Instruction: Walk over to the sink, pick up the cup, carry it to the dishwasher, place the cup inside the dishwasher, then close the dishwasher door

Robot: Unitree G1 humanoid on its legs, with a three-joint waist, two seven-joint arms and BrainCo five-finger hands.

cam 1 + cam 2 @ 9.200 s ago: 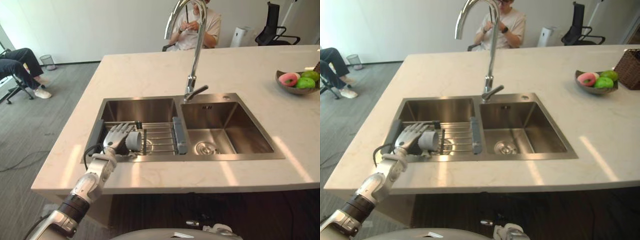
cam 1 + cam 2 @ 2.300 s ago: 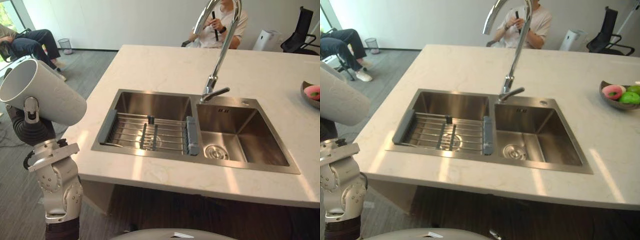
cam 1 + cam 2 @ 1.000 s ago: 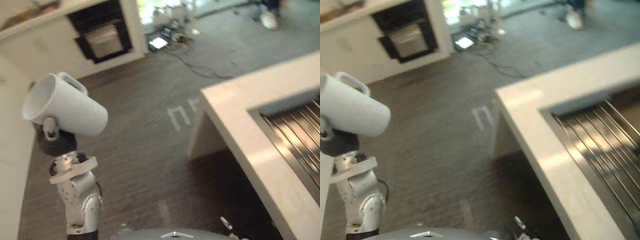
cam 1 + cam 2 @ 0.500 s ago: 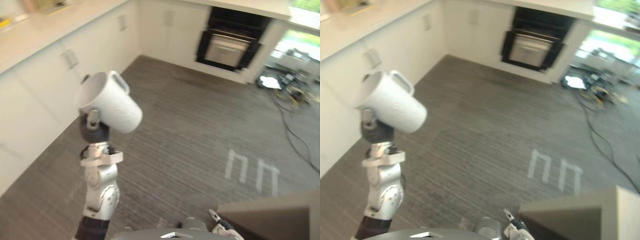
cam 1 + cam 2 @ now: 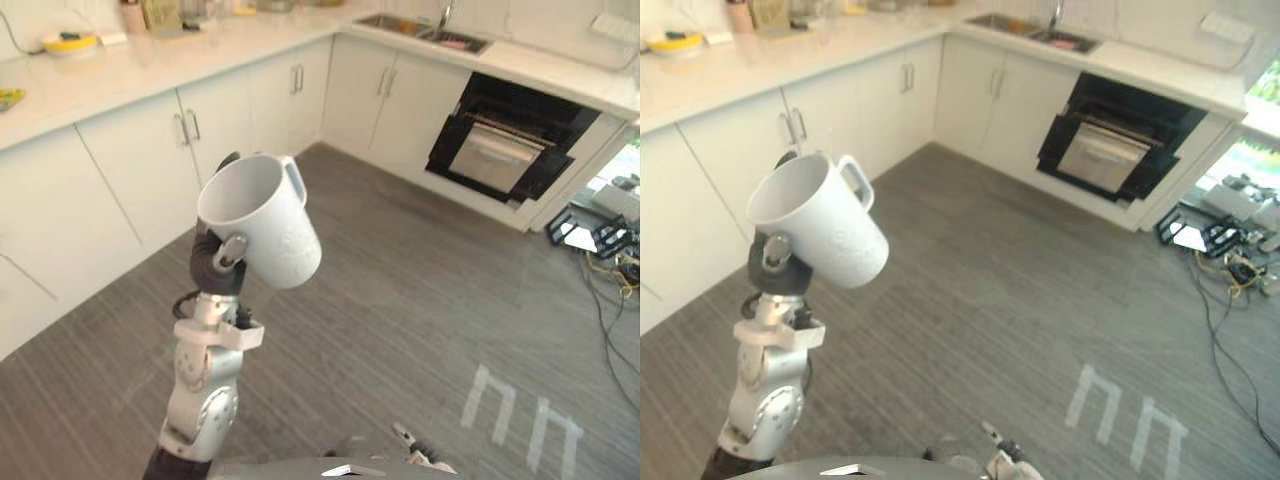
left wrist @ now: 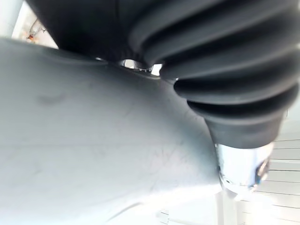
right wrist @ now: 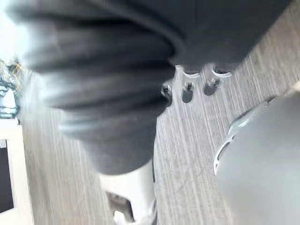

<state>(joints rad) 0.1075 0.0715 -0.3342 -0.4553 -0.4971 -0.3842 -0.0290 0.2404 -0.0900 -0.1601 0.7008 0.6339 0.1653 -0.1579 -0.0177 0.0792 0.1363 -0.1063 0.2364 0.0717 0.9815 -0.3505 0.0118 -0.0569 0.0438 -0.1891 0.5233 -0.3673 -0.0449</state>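
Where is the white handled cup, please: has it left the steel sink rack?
Yes: off the sink rack; the left robot hand holds the white cup up above the grey floor, near white cabinets.

cup [image 5: 268,228]: matt white, smooth | floor [image 5: 420,300]: grey wood-grain | cabinets [image 5: 120,175]: smooth white

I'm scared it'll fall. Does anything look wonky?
Yes: the cup sits tilted in the left hand, its mouth pointing up and sideways, high over the floor. Nothing looks spilled or broken.
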